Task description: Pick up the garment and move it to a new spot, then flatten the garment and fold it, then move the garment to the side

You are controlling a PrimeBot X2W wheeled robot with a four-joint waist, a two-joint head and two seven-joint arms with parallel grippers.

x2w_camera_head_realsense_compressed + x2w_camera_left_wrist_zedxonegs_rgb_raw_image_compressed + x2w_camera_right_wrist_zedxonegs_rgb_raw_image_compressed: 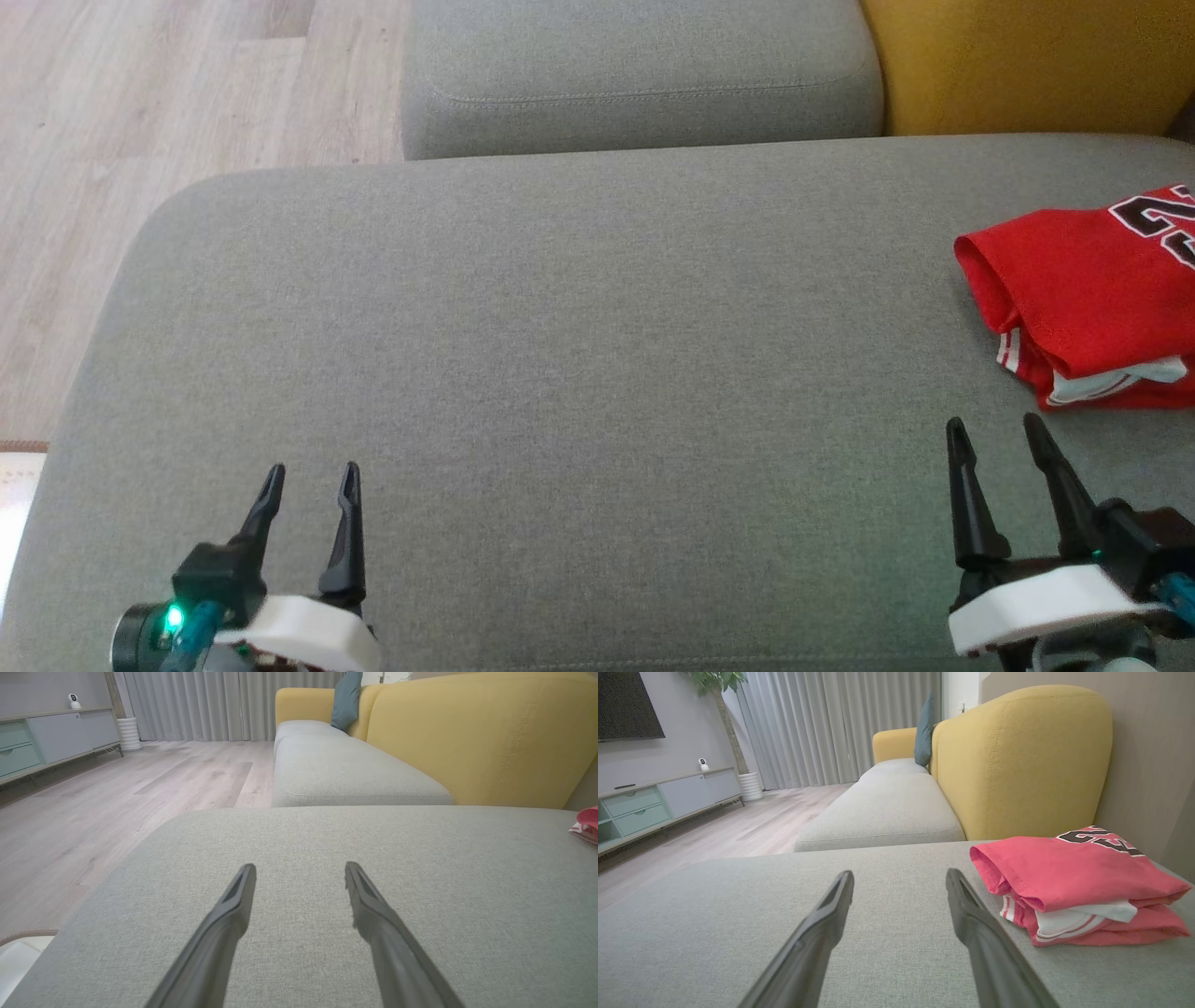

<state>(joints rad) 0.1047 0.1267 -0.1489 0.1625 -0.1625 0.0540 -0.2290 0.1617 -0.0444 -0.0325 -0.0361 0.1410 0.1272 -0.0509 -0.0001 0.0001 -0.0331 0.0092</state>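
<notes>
Folded red jersey (1088, 299) on grey cushion (560, 373).
White trim, dark numerals on top; left gripper (311, 478) and right gripper (995, 429) both wide, empty.

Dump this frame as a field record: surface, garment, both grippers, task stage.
surface: grey woven fabric seat cushion
garment: red jersey with dark number print and white trim, folded in layers at the cushion's right side, cut off by the head view's right edge
left gripper: jaws open, empty, at the cushion's near left
right gripper: jaws open, empty, just short of the jersey, not touching it
background: yellow upholstered sofa back, pale wood plank floor
task stage: garment looks folded and set aside; likely at or near the end
</notes>
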